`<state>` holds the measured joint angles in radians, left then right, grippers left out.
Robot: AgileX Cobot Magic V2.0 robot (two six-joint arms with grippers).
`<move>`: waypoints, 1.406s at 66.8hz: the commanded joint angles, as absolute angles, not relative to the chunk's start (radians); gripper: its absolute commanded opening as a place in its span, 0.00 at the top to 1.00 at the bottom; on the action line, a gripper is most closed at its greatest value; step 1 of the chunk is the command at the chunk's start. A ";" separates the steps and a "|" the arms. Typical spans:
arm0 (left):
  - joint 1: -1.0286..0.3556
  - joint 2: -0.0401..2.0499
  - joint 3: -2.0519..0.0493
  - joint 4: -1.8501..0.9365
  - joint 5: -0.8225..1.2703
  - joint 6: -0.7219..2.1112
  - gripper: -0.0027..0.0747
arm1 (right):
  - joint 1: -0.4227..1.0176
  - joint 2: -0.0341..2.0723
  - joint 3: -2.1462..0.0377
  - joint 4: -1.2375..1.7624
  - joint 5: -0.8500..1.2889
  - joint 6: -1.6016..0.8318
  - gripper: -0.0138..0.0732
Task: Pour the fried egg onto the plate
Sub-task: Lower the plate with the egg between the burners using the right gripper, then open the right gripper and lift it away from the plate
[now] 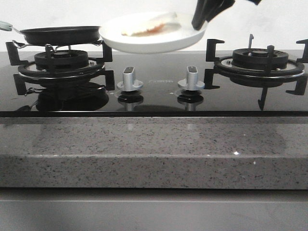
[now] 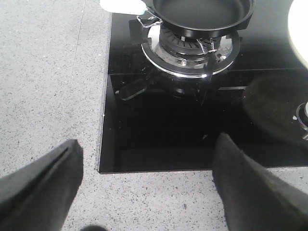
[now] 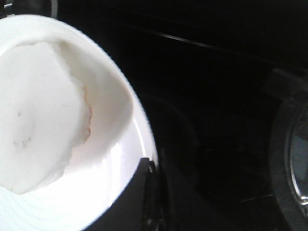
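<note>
Front, left wrist and right wrist views of a two-burner hob set in a speckled grey worktop (image 1: 154,159). The plate (image 1: 144,41) is held in the air above the middle of the hob, between the two burners and just beside the frying pan (image 1: 60,34), which sits empty on the left burner grate (image 1: 60,65) at nine o'clock from the plate. The fried egg (image 1: 151,26) lies on the plate, white side up with only a thin orange edge showing; in the right wrist view the fried egg (image 3: 41,115) covers much of the plate's well. The egg is judged to be light, soft and floppy, apt to fold or slide if the plate tips, so it is better carried by way of the plate than gripped itself. The plate looks stiff, smooth and breakable; its raised rim is the natural hold, and should be kept level. The right pincer (image 1: 199,21) is closed on that rim at about three o'clock on the plate, a dark finger (image 3: 139,202) pressing the edge. The left pincer (image 2: 147,183) hangs wide open over the near edge of the worktop, well apart from pan and plate, holding and touching nothing. The two control knobs (image 1: 130,79) stand below the plate at six o'clock.
</note>
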<state>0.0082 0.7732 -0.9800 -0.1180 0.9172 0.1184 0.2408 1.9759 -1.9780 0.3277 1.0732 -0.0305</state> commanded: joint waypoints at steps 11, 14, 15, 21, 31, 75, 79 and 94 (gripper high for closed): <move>0.000 0.770 -1.006 -0.125 0.850 0.107 0.26 | 0.227 1.996 -2.035 0.324 1.028 0.093 0.92; 0.000 0.770 -1.006 -0.125 0.850 0.107 0.26 | 0.222 2.005 -2.035 0.324 1.025 0.116 0.92; 0.000 0.770 -1.006 -0.125 0.850 0.107 0.26 | 0.218 2.008 -2.035 0.324 1.025 0.125 0.92; 0.000 0.770 -1.006 -0.125 0.850 0.107 0.26 | 0.207 2.019 -2.034 0.322 1.008 0.158 0.92; 0.000 0.770 -1.006 -0.125 0.850 0.107 0.26 | 0.199 2.025 -2.034 0.322 1.002 0.168 0.92; 0.000 0.770 -1.006 -0.125 0.850 0.107 0.26 | 0.197 2.013 -2.035 0.332 1.104 0.171 0.41; 0.000 0.771 -1.006 -0.125 0.850 0.107 0.26 | 0.197 1.984 -2.030 0.330 1.139 0.140 0.41; 0.000 0.771 -1.006 -0.125 0.850 0.107 0.26 | 0.219 1.801 -1.868 0.316 1.130 0.066 0.41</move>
